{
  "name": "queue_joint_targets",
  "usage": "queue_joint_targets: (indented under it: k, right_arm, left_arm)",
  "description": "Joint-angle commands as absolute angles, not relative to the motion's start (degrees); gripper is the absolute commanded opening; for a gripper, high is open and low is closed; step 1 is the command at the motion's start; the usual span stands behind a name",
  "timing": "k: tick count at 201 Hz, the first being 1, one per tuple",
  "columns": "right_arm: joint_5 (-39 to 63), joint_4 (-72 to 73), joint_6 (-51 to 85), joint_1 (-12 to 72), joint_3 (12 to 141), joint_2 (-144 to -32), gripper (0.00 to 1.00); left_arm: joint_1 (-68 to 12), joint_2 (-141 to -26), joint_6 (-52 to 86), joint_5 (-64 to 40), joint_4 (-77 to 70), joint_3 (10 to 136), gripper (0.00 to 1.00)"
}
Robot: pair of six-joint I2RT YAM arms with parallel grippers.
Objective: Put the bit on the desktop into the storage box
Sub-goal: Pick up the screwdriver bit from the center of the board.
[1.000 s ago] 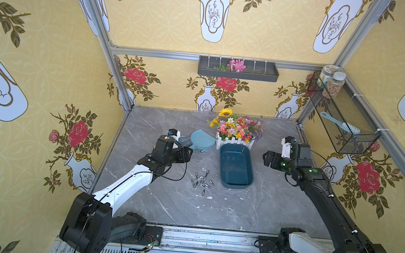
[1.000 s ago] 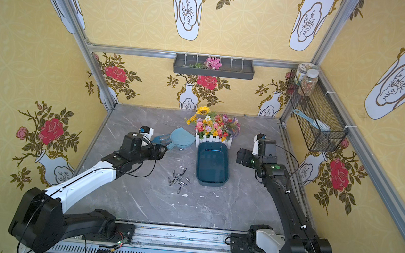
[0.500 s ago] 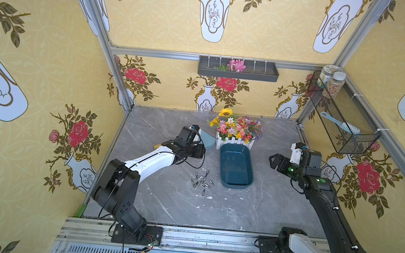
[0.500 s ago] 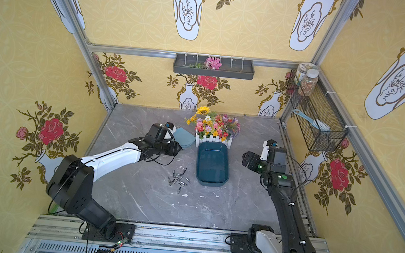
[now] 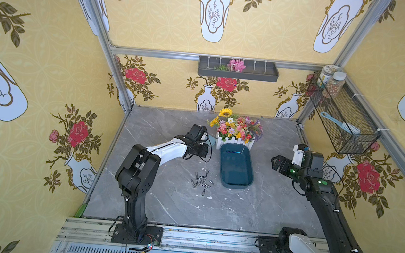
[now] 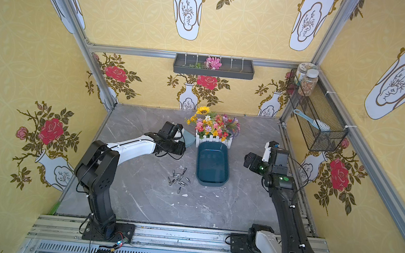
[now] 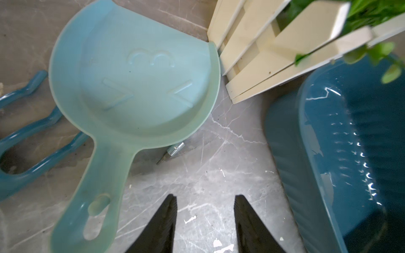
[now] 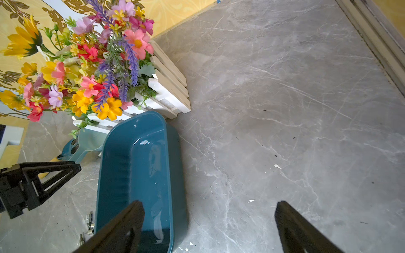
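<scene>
Several small silver bits (image 5: 202, 180) (image 6: 178, 179) lie in a loose pile on the grey desktop (image 5: 277, 205), just left of the dark teal storage box (image 5: 236, 167) (image 6: 213, 165), which is empty. One more bit (image 7: 173, 151) rests against the rim of the light blue dustpan (image 7: 131, 87). My left gripper (image 5: 208, 150) (image 7: 205, 198) hovers low between the dustpan and the storage box (image 7: 339, 153), open with a moderate gap and only bare desktop between its fingers. My right gripper (image 5: 275, 162) (image 8: 210, 203) stands wide open and empty, just right of the storage box (image 8: 140, 170).
A white fence planter of flowers (image 5: 236, 133) stands right behind the storage box and beside the dustpan. A dark blue looped handle (image 7: 26, 149) lies next to the dustpan. A wall trough (image 5: 238, 69) and a wire basket (image 5: 341, 120) hang on the walls.
My left gripper has swung from left of the pile toward the dustpan and storage box, and its jaws have narrowed. The right gripper has drawn slightly to the right.
</scene>
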State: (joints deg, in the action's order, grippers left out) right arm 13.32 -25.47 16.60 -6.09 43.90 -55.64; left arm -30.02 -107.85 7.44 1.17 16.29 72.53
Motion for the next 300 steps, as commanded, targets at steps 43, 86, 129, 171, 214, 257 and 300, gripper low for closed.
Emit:
queue_joint_targets:
  k: [43,86,129,171,214,257,300]
  right_arm:
    - [12.9,-24.5,16.0,-6.2,43.9,-56.1,0.97]
    - [12.8,-24.4,15.9,-6.3,43.7,-56.1,0.97]
    - [12.6,-24.5,15.8,-6.3,43.6,-56.2,0.97]
    - [12.2,-24.4,15.9,-6.2,43.6,-56.3,0.97]
    - [12.1,-24.4,15.9,-6.2,43.4,-56.3,0.97]
    - [12.2,-24.1,16.0,-6.2,43.2,-56.3,0.97]
    - [12.2,-24.1,16.0,-6.3,42.8,-56.2,0.97]
  left_arm:
    - [-29.9,-112.0,6.0,4.4,17.1,74.4,0.48]
    - [-29.9,-114.2,5.9,6.9,17.9,75.8,0.48]
    - [-29.8,-116.4,5.5,6.8,17.4,76.9,0.49]
    - [-29.6,-118.5,5.4,6.5,17.3,78.1,0.49]
    - [-29.6,-119.6,5.4,7.0,17.2,78.7,0.48]
    - [-29.6,-120.7,4.9,7.7,17.4,79.7,0.48]
    - [-29.6,-121.9,4.6,8.0,17.7,80.3,0.48]
